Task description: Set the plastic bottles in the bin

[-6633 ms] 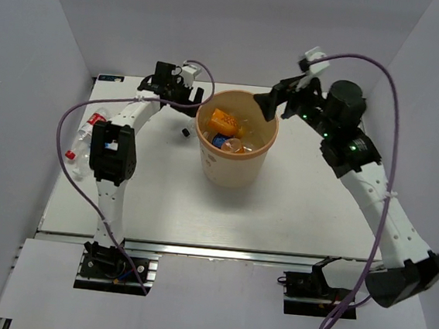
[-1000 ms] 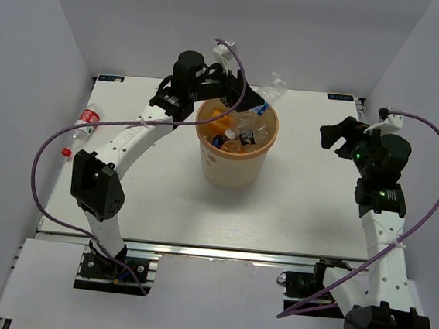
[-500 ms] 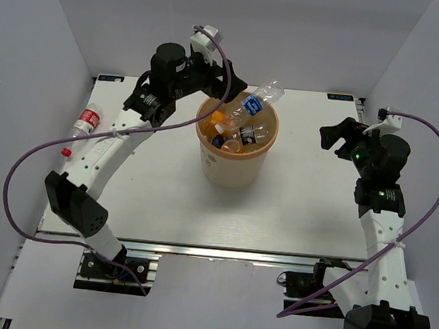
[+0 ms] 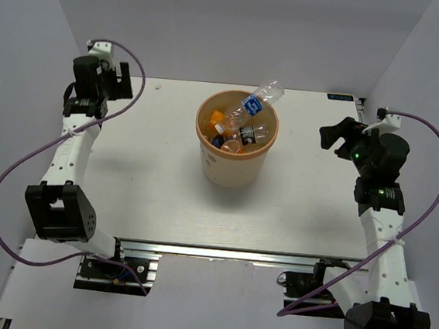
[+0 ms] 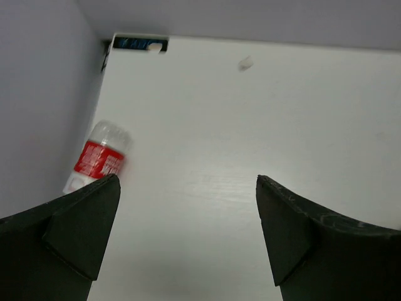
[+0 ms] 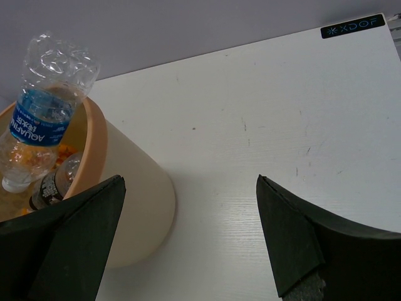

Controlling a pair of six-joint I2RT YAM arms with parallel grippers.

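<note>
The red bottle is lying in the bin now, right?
No. The red bottle is lying on the table, not in the bin. The left wrist view shows it there, near the table's edge.

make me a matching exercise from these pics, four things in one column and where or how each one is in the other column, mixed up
Things:
1. blue-label bottle
2. red-label bottle
3. bin
4. left gripper

Place or state:
A. open, holding nothing
B. upright in the middle of the table
C. lying flat at the table's left edge
D. propped in the bin, one end sticking out over the rim

Pairs: 1-D, 2-C, 3-B, 4-A
</note>
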